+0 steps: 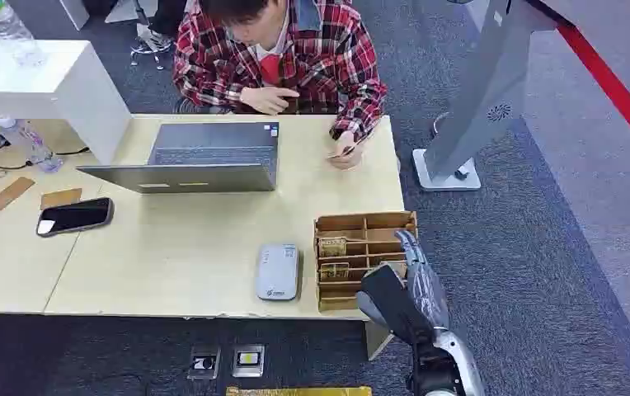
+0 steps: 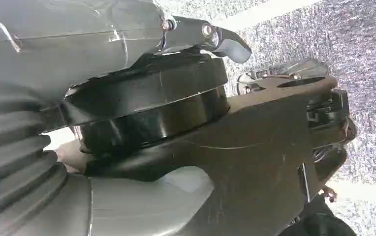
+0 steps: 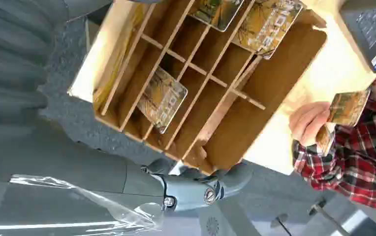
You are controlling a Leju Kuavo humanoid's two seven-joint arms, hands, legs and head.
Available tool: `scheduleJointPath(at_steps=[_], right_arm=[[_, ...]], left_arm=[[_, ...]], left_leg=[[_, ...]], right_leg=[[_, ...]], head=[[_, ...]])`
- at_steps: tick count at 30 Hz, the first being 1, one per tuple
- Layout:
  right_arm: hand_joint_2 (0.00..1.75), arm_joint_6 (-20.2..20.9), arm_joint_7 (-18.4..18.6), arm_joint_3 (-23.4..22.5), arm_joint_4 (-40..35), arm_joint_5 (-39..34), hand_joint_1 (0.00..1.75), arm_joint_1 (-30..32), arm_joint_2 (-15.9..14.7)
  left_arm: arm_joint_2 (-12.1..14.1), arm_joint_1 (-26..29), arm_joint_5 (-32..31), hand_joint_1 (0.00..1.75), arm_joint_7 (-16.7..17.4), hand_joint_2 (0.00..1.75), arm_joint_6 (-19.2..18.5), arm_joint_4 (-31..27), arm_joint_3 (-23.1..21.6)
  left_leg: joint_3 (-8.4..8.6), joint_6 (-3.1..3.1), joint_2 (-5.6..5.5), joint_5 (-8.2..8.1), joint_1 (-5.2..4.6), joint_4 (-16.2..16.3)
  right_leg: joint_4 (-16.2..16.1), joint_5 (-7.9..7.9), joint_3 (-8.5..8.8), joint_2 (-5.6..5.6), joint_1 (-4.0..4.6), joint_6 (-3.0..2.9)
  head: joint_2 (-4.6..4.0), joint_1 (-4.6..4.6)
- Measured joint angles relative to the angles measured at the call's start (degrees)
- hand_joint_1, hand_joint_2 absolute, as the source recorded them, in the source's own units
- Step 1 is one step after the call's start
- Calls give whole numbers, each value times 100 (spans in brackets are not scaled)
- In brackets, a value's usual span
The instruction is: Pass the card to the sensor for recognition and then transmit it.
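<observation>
A wooden divided card box [image 1: 367, 221] stands at the table's front right corner, with patterned cards [image 1: 332, 246] lying in its compartments. The right wrist view shows those cards [image 3: 162, 98] close up inside the box [image 3: 235, 132]. A grey card sensor [image 1: 277, 272] lies just left of the box. My right hand [image 1: 415, 285] hovers at the box's right edge with its fingers [image 3: 196, 189] stretched along the box's side, holding nothing. My left hand [image 2: 210, 37] hangs low with a finger extended and nothing in it. A seated person holds another card [image 1: 345, 151] [image 3: 346, 107].
An open laptop [image 1: 204, 157] sits mid-table before the person in a plaid shirt [image 1: 295, 58]. A black phone [image 1: 74, 216] and a bottle [image 1: 27, 142] lie at the left. A grey standing kiosk [image 1: 477, 99] rises from the carpet right of the table.
</observation>
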Motion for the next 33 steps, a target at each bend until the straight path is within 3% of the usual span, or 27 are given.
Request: scheduleJointPath(at_steps=[5, 11, 16, 26, 33], right_arm=[[175, 79, 138, 4, 0, 472, 0, -81, 0], [175, 679, 699, 76, 0, 2147, 0, -479, 0], [175, 1069, 1004, 164, 0, 2898, 0, -1012, -7], [175, 1141, 1117, 343, 153, 3350, 0, -1594, -11], [175, 979, 1052, 472, 579, 3547, 0, -1932, 63]], left_arm=[[4, -1, 0, 0, 5, 175, -13, 0, 0], [17, -3, 0, 0, 9, 175, -98, -2, -2], [46, -6, 0, 0, 9, 175, -168, -4, -11], [66, -15, 0, 0, 9, 175, -223, -17, -68], [81, -24, 0, 0, 9, 175, -264, -24, -138]], left_leg=[[1, 0, 0, 0, 0, 0], [2, 0, 2, 1, 0, 0], [2, 1, 1, 2, 0, 0], [-2, 1, -3, 1, 0, 0], [-2, 1, -4, 2, 0, 0]], right_leg=[[0, 0, 0, 0, 0, 0], [0, 1, 1, 4, 0, 1], [1, 1, 2, 2, 0, 1], [1, 1, 1, -3, 0, 1], [1, 1, 1, -4, 0, 1]], head=[[0, 0], [0, 0], [0, -2], [0, 0], [0, 0]])
